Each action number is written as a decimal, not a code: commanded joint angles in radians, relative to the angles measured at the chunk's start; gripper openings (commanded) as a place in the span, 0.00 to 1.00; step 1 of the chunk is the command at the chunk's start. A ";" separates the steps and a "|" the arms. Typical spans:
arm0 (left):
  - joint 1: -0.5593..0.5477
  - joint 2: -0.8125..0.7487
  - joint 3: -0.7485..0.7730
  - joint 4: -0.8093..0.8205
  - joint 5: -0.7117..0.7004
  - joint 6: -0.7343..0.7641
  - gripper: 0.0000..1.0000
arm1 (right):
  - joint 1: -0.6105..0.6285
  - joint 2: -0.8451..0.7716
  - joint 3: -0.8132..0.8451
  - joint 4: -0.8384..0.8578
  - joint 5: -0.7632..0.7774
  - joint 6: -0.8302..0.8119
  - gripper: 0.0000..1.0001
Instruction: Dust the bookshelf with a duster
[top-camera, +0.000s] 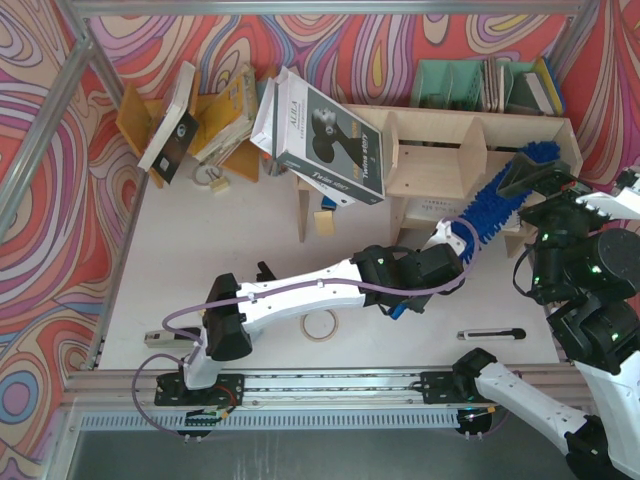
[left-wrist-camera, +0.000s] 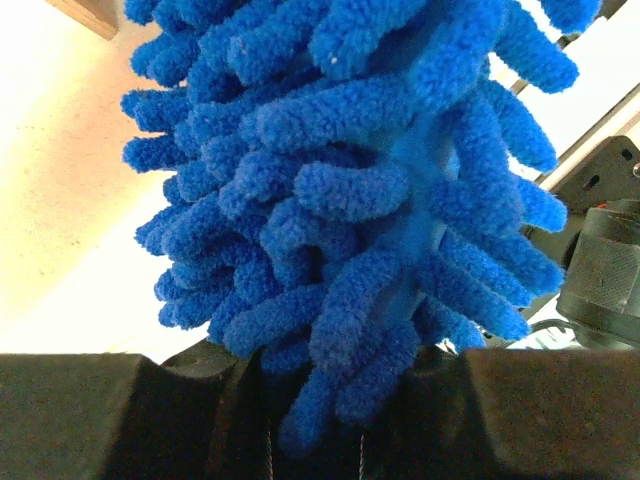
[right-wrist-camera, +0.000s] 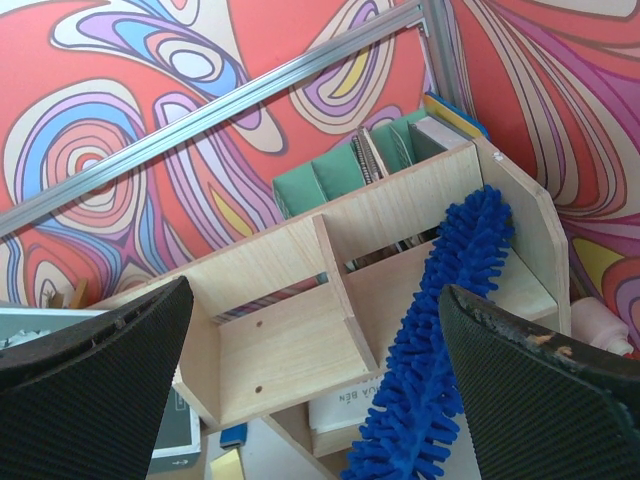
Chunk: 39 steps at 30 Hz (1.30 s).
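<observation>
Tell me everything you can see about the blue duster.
The duster is a long, bright-blue head of fluffy microfibre strands around a blue core. The left gripper is shut on its lower end, hiding the handle. It slants away toward the right, its tip in the rightmost compartment of the bookshelf, apparently brushing the wood there.

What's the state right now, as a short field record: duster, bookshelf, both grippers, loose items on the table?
duster: blue head lies diagonally across the bookshelf's rightmost compartment, tip near the far right corner
bookshelf: pale wood, with a black-and-white box leaning over its left end
left gripper: shut on the duster at the handle end
right gripper: open, holding nothing, over the shelf's right end beside the duster tip
table: tape roll and box cutter lie near the arm bases
</observation>
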 joint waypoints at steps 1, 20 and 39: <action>-0.011 -0.071 0.027 -0.012 0.024 0.037 0.00 | 0.001 -0.005 0.001 0.020 0.016 -0.010 0.99; -0.048 -0.173 -0.095 -0.069 -0.019 0.022 0.00 | 0.002 -0.010 -0.001 0.020 0.021 -0.001 0.99; 0.022 0.074 0.296 -0.196 -0.093 -0.056 0.00 | 0.001 -0.017 -0.024 0.030 0.031 -0.012 0.99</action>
